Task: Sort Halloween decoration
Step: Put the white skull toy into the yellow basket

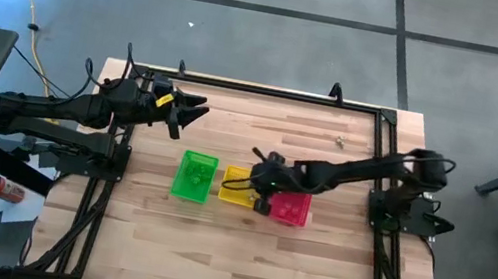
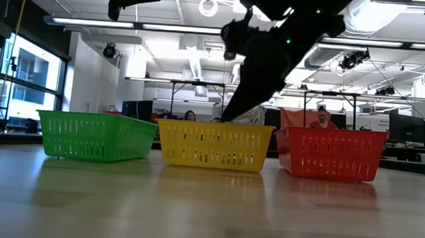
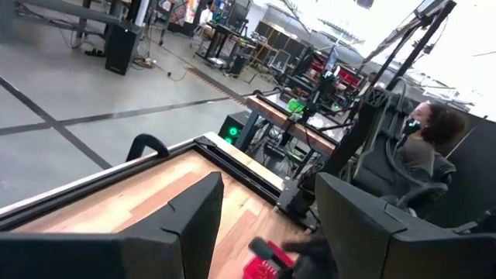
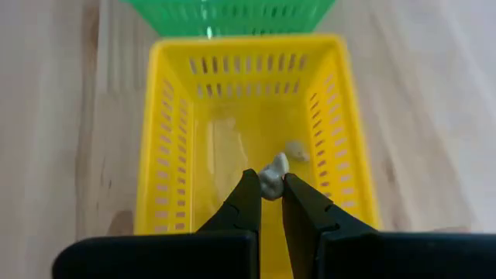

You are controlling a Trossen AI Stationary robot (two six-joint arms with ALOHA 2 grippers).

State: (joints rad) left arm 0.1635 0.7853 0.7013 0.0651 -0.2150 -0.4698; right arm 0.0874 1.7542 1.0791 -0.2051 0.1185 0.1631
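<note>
Three small baskets stand in a row mid-table: green [image 1: 194,176], yellow [image 1: 234,187] and pink [image 1: 292,209]. My right gripper [image 4: 267,180] reaches slanting down over the yellow basket [image 4: 248,116], shut on a pale trinket [image 4: 273,170]. A second pale trinket [image 4: 296,151] lies on that basket's floor. One more tiny trinket [image 1: 339,141] rests on the bare wood at the far right. My left gripper [image 1: 191,110] hovers open and level above the table's far left, holding nothing. My right gripper pinches the pale trinket [image 4: 271,180] between its two fingertips [image 4: 249,186], with most of the piece sticking out past their free ends. The fingers slant down from the table's right side. The trinket is held over the inside of the yellow basket.
The low view shows the green [image 2: 95,136], yellow [image 2: 215,145] and pink [image 2: 331,153] baskets side by side with small gaps. A black frame [image 1: 268,89] borders the table. Bare wood lies in front of the baskets. A person [image 3: 426,136] sits beyond the table.
</note>
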